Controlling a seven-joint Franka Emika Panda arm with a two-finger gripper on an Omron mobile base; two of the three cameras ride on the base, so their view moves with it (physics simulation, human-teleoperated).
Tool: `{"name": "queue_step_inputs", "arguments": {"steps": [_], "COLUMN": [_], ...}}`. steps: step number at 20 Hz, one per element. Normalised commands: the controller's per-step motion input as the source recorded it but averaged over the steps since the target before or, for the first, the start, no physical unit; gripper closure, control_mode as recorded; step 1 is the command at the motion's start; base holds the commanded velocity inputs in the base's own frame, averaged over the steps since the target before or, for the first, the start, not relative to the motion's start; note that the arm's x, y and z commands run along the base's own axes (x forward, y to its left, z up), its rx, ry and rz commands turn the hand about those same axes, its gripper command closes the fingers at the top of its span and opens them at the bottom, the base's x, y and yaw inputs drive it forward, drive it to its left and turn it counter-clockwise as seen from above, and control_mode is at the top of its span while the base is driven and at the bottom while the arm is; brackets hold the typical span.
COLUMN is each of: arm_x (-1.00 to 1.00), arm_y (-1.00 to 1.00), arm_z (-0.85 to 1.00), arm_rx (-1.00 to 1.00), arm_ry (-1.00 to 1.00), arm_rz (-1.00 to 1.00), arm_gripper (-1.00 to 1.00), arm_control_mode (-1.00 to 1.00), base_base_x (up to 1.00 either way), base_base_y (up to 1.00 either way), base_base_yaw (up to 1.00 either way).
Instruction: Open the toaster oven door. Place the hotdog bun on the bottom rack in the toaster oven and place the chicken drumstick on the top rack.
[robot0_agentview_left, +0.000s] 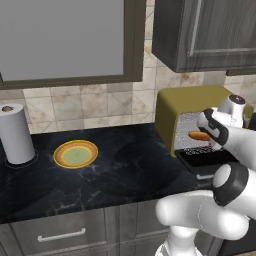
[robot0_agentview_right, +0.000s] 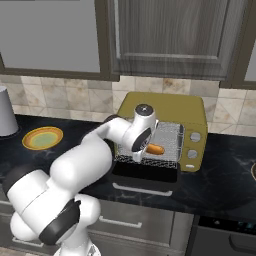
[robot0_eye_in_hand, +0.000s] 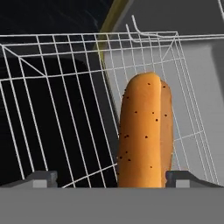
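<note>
Toaster oven (robot0_agentview_right: 192, 112) sits centre-right in the right base frame, mustard box on the black counter (robot0_agentview_left: 100, 165). Toaster oven door (robot0_agentview_right: 145, 175) is dropped flat in front, white handle at its near edge. Hotdog bun (robot0_eye_in_hand: 144, 131) fills the centre of the hand frame, lying on a wire rack (robot0_eye_in_hand: 65, 87); it's the orange sliver inside the oven mouth in the base frames (robot0_agentview_right: 155, 148). Which rack level, can't tell.

Gripper (robot0_eye_in_hand: 111, 178) has its jaws spread wide, fingertips (robot0_eye_in_hand: 41, 178) low in the hand frame with the bun's near end between them, right tip close to the bun, left well apart. Not gripping, looks released.

Handling guess: bun is light, soft, squashes if pinched hard, not slippery; best taken across the middle of its width.

Chicken drumstick: can't spot it. Yellow plate (robot0_agentview_left: 75, 154) is left of centre in the left base frame, paper towel roll (robot0_agentview_left: 16, 132) at the far left.
</note>
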Motion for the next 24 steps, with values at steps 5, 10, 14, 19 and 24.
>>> {"name": "queue_step_inputs", "arguments": {"steps": [5, 10, 14, 19, 24], "arm_x": [-0.29, -0.36, -0.46, -0.51, -0.24], "arm_y": [-0.09, -0.07, -0.03, -0.01, 0.06], "arm_z": [0.37, 0.31, 0.13, 0.0, -0.16], "arm_rx": [0.0, 0.03, 0.06, 0.05, 0.03], "arm_ry": [0.0, 0.03, 0.06, 0.01, 0.0], "arm_rz": [-0.23, -0.44, -0.47, -0.47, -0.43], "arm_gripper": [-1.0, -1.0, -1.0, -1.0, -1.0], "arm_control_mode": [-1.0, -1.0, -1.0, -1.0, -1.0], "base_base_x": [0.0, 0.0, 0.0, 0.0, 0.0], "base_base_y": [0.0, 0.0, 0.0, 0.0, 0.0], "base_base_yaw": [0.0, 0.0, 0.0, 0.0, 0.0]}}
